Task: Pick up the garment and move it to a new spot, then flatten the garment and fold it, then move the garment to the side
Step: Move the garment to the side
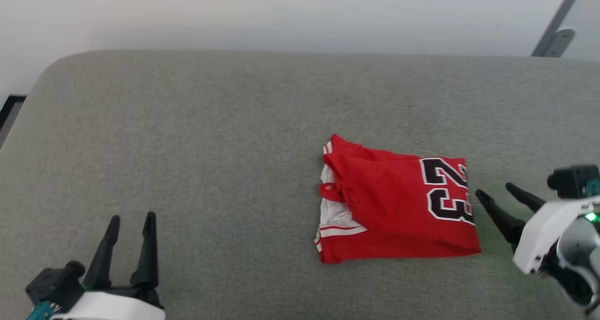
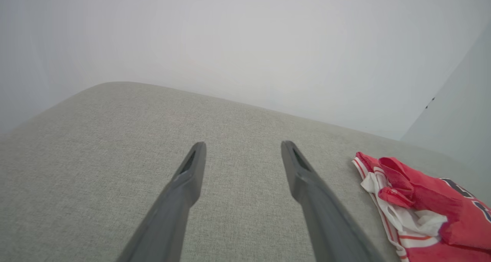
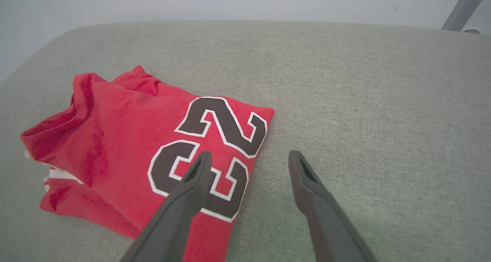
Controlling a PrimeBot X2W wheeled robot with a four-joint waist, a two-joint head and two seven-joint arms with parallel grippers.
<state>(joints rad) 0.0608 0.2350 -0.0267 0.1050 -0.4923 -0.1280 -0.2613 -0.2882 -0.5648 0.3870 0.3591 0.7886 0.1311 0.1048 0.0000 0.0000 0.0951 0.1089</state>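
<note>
Both your left gripper [image 1: 132,215] and right gripper [image 1: 493,189] gape empty. The garment [image 1: 389,203] lies folded on the gray cushion [image 1: 211,146]. Your right wrist view shows "23" best.

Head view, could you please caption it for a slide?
Folded garment on grey cushion; left gripper and right gripper open, empty.

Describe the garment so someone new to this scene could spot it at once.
A wide grey cushioned surface spans the head view. Right of its centre, beside the open right gripper, lies the garment, folded. It is the one red thing there, with white striped trim and a black, white-outlined 23.
</note>
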